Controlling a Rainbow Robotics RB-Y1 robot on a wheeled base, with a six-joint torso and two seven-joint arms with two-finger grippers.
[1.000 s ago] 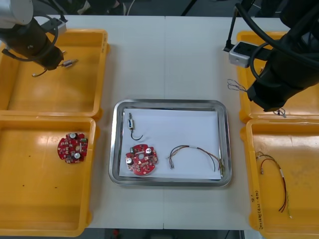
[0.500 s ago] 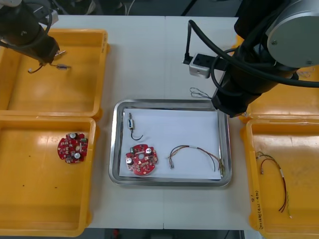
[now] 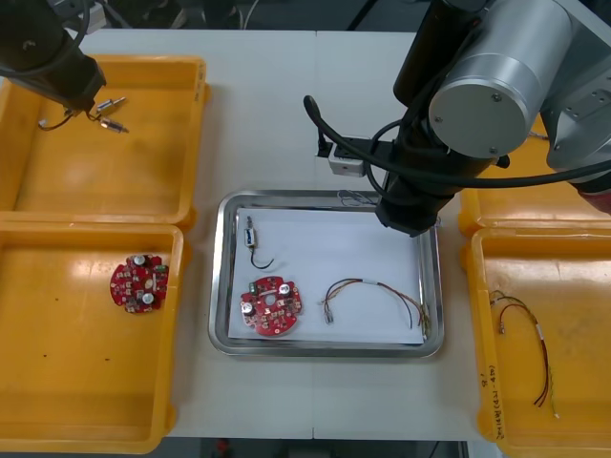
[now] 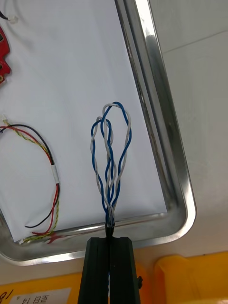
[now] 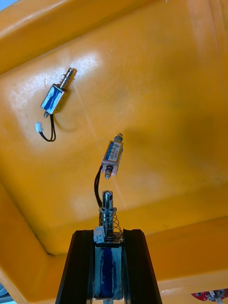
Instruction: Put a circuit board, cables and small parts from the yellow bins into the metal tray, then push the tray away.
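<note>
- Our right end effector is clamped on one end of the twisted blue and white cable. Its fingers stand almost together, parted only by the thin wire.
- The cable's loop reaches out ahead of those fingers over the white inside of the metal tray, close to one of its corners. We cannot tell whether the loop touches the white surface.
- From above, we see the right arm over the far right part of the tray.
- The tray sits in the middle of the worktop, between the yellow bins.
- Inside the tray lie a red circuit board, a tray metal part with a black lead, and a red and yellow cable. All three lie apart from one another.
- Our left end effector is above the far left bin and is clamped on a held metal part with a blue label. Its fingers are apart by the part's width, and a spring and pin stick out past the fingertips.
- Beyond the fingers, we see a nearer part hanging from them by its black lead and, on that bin's floor, a farther loose part, well apart.
- The near left bin holds a second circuit board.
- The near right bin holds a spare cable in red and yellow.
</note>
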